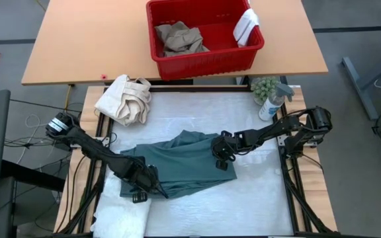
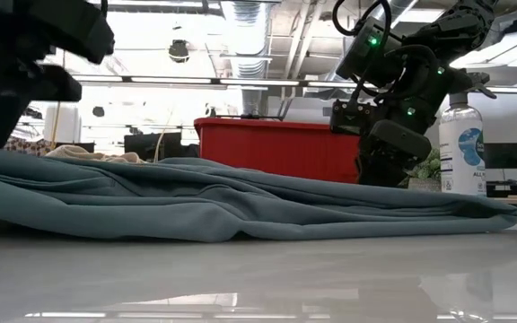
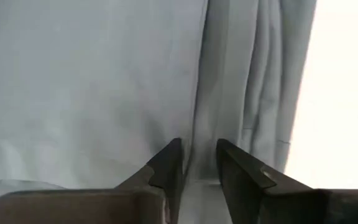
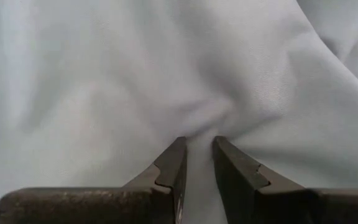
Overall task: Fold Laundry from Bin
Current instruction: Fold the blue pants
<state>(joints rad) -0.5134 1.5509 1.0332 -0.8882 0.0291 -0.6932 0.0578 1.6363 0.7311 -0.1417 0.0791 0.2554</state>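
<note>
Our left gripper (image 1: 142, 187) hovers over the near-left corner of the teal-green garment (image 1: 184, 165), its fingers part open with no cloth between them yet, as the left wrist view shows. Our right gripper (image 1: 221, 157) sits across from it at the garment's right edge, fingers narrowed on a puckered bit of the fabric. The garment lies spread and rumpled on the white table (image 1: 256, 192) between the two grippers, so we judge we are mid-fold on this one piece: only the right gripper has hold of the cloth and the fold itself is not yet made.

The next move, as we read it, calls for bringing the left gripper down to close on the cloth, before lifting both pinched edges together and carrying them over the body of the cloth, keeping the two sides level so the fold does not twist.

Beyond the right gripper, on the farther wooden table, stands the red bin (image 1: 204, 63), with the tan khaki trousers (image 1: 179, 38) in it and a small white cloth (image 1: 246, 26) draped at its right wall; those are left to do. Beyond the left gripper lies a cream canvas bundle (image 1: 124, 99), near the garment's far edge. A spray bottle (image 1: 271, 104) and a small green plant (image 1: 263, 86) stand just behind the right arm. A white towel (image 1: 126, 210) lies under and just beside the left gripper, where it could be caught up with the garment.
</note>
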